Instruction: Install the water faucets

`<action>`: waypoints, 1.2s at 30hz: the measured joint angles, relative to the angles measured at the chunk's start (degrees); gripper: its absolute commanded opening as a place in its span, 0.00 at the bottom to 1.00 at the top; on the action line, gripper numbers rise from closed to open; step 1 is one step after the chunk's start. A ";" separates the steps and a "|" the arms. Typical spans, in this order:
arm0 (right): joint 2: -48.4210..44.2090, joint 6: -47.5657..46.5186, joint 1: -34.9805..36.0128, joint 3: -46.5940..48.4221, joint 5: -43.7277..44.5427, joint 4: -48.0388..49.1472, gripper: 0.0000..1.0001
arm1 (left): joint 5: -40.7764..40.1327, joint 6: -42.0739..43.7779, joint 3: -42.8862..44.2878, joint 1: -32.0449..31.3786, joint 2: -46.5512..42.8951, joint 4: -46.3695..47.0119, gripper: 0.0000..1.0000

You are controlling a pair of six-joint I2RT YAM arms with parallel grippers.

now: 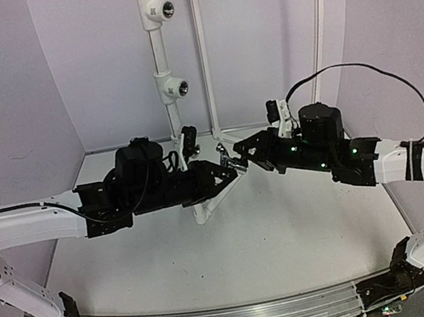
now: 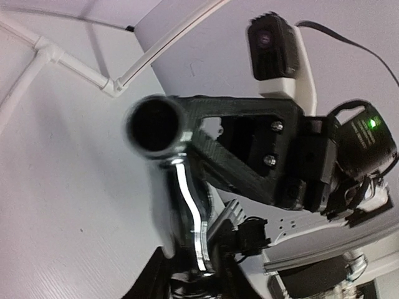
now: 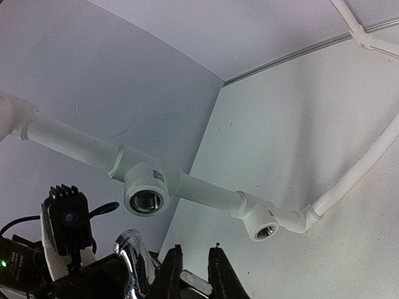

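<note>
Faucet (image 1: 226, 159) hung between both grippers in the top view; only the left wrist view showed its dark round opening. Print on the pipe tee (image 3: 146, 187) was unreadable. Right gripper (image 3: 194, 277) pinched its chrome tightly. Left gripper (image 2: 193, 283) straddled its body, grip unclear.

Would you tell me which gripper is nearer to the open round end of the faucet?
Right. The right gripper grips the faucet just behind its open end; the left gripper is at the faucet's far end.
</note>
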 measured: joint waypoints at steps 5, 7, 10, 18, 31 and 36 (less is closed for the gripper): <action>0.56 -0.29 -0.04 0.14 -1.53 0.73 0.49 | -0.20 3.90 -0.62 0.18 -0.86 -0.62 0.00; 0.56 -0.86 -0.01 0.20 -3.68 1.01 0.78 | 0.19 6.48 -1.63 0.21 -2.16 -0.87 0.00; 0.55 -5.34 0.08 1.47 -9.09 -2.35 0.94 | 2.63 11.91 -3.62 1.02 -4.99 -1.95 0.00; 0.26 -28.50 0.14 12.67 -26.24 -22.56 0.98 | 15.98 27.71 -2.14 5.70 -8.48 -16.02 0.00; 9.98 -42.63 0.25 24.09 -40.58 -36.90 0.73 | 35.20 37.72 3.46 10.72 -7.43 -26.71 0.00; 10.98 -42.45 0.23 24.12 -42.58 -37.85 0.63 | 37.81 39.49 4.68 10.74 -5.67 -27.43 0.00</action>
